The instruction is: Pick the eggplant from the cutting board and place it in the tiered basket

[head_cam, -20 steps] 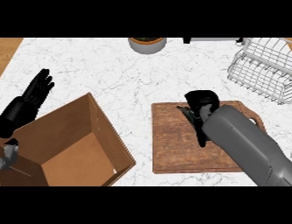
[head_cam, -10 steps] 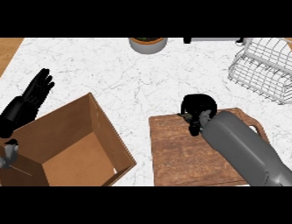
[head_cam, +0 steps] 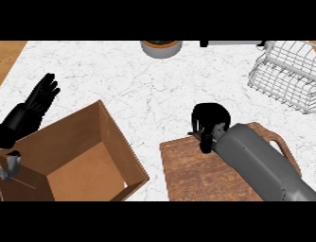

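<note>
The wooden cutting board (head_cam: 203, 177) lies at the lower middle of the counter, and no eggplant shows on its bare wood. My right hand (head_cam: 210, 119) hovers over the board's far edge. Its fingers are curled round a dark thing that I take for the eggplant, which the hand mostly hides. The white wire tiered basket (head_cam: 286, 80) stands at the far right, well apart from this hand. At the left edge my left hand (head_cam: 39, 100) rests open, fingers up.
An open cardboard box (head_cam: 70, 160) stands at the lower left, between my two arms. A round pot (head_cam: 162, 47) sits at the counter's far edge. Wooden floor shows past the counter's left side.
My right hand, fingers still curled, has stayed nearly in place, while the cutting board has slid toward me and turned beneath it. The left hand has stayed still.
</note>
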Tool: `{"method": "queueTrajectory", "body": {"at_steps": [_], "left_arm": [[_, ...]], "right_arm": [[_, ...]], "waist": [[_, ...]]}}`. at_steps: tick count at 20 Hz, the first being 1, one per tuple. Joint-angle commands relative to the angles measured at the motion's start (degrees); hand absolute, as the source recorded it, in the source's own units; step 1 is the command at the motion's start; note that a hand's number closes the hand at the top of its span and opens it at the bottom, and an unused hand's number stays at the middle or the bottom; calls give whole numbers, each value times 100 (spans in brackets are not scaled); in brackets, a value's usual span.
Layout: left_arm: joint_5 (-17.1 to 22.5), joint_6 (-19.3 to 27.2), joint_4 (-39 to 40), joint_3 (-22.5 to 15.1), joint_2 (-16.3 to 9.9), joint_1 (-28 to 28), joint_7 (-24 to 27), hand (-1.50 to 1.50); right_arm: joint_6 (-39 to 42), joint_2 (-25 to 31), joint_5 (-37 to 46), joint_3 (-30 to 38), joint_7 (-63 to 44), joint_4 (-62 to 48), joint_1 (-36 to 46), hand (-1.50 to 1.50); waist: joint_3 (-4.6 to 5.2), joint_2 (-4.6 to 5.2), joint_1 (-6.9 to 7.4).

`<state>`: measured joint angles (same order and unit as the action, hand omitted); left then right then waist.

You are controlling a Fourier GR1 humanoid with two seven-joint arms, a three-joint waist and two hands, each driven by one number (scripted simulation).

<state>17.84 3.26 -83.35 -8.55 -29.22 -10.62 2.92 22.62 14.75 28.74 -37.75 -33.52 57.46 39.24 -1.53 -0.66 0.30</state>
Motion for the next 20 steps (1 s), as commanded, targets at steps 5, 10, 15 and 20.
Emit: {"method": "queueTrajectory", "body": {"at_steps": [5,10,15,20], "left_arm": [[146,137,219,-152,488,597,15,0],[354,97,18,60,313,871,-25,0],[262,180,-126,-32,421,984,91,0],[247,150,-266,-186,529,911,-17,0]], "right_arm": [[-1219,1994,234,1049,267,46,-675,150],[-2177,3524,-138,2319,1006,-341,-1264,150],[-2614,3613,-1605,3774,2267,-244,-1643,150],[-2526,4202,-2194,4629,3385,40,-1972,150]], "waist": [[152,-20,-827],[126,-62,-1085],[119,-72,-1036],[143,-25,-733]]}}
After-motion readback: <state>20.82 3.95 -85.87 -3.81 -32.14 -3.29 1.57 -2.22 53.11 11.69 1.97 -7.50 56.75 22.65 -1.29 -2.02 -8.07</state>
